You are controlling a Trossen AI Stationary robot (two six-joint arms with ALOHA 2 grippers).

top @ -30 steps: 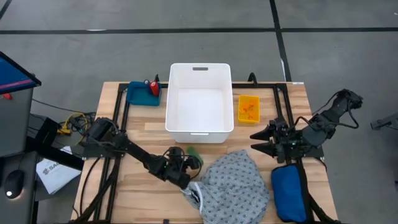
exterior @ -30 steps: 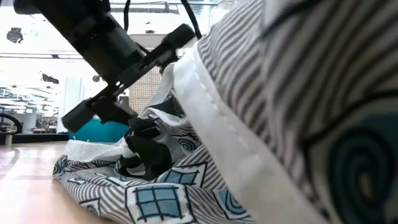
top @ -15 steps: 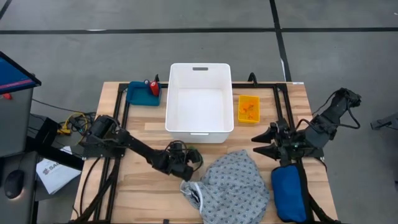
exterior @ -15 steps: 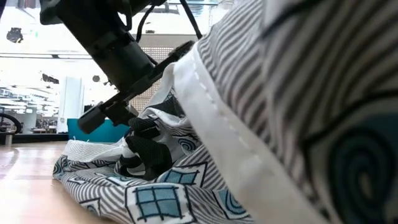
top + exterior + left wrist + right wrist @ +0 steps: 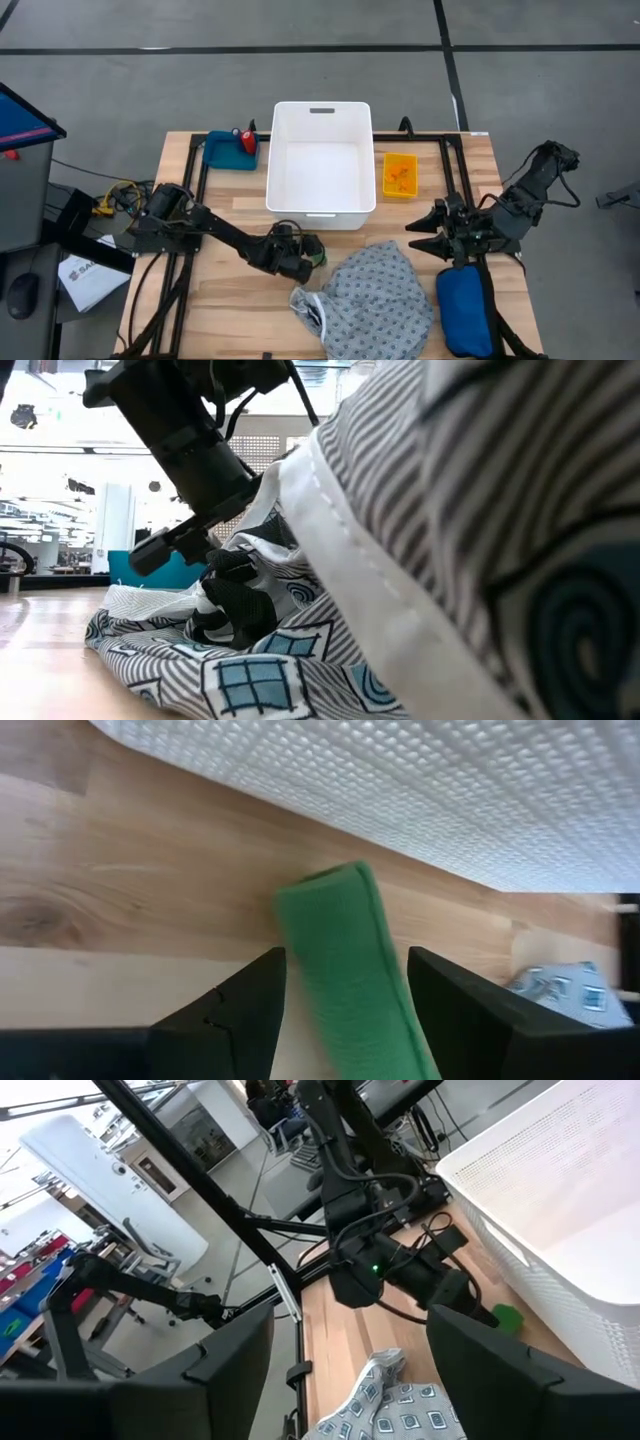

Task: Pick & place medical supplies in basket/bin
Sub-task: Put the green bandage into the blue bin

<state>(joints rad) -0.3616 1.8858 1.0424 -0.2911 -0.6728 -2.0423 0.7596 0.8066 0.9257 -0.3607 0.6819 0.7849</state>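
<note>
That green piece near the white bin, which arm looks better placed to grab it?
The left. Its claw is open with the green piece between its fingers, beside the white bin. The right claw waits across the table, beyond the patterned gown.

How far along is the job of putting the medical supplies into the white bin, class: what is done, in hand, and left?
Done: nothing; the white bin is empty. In hand: the left gripper stands open around the green piece, which lies on the table beside the bin. Left: the gown, the orange tray and the red piece. The right gripper waits open above the table.
</note>
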